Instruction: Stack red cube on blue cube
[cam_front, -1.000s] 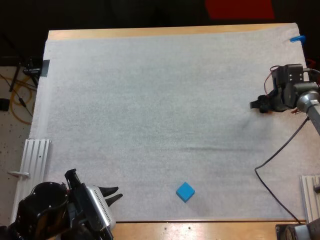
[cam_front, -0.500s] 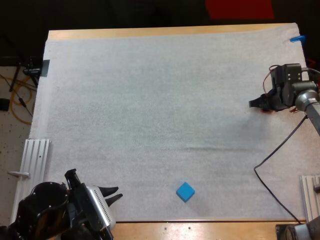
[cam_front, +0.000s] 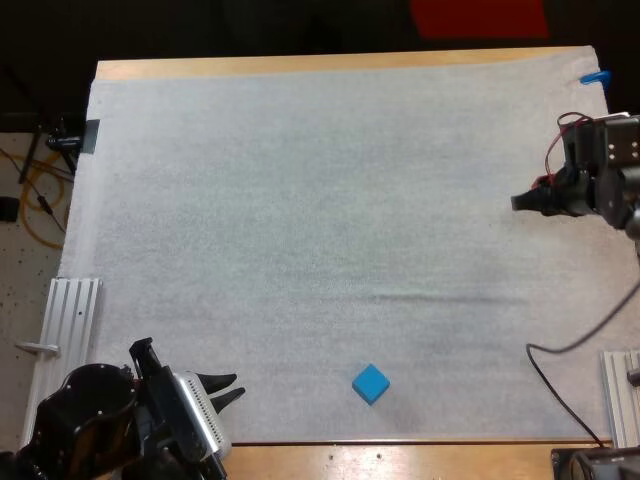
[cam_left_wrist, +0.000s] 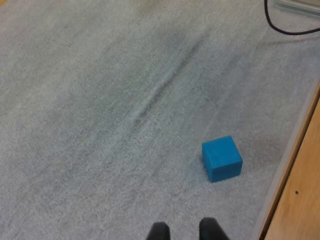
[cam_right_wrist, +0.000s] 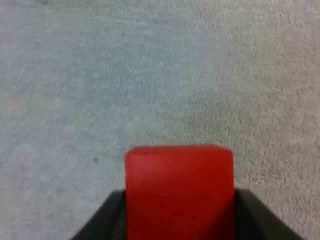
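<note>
Clamps the red cube (cam_right_wrist: 179, 187) in the right gripper (cam_front: 524, 201), with a black finger (cam_right_wrist: 106, 220) pressing on each side face. Stands farther toward the right edge of the mat (cam_front: 300, 200) than a second ago and, judging by the larger look of the arm in the high view, higher as well. Reads as pick complete and lift under way. Leaves the blue cube (cam_front: 370, 383) unmoved, flat on the mat close to the near edge of the desk (cam_front: 400, 455), well apart from the right gripper. Keeps the left gripper (cam_front: 237, 387) parked at the near left corner, fingers apart and gripping nothing, with the blue cube a little ahead of the fingertips (cam_left_wrist: 159, 231) and off to one side. Calls next for a long carry across the mat toward the near edge, then alignment of the red cube squarely over the blue cube before lowering. Requires enough height on approach to clear the blue cube's top face. Risks knocking the blue cube, so close to the mat's edge, on any low or skewed approach. Warrants a check of clearance from the left gripper, parked near the target.
</note>
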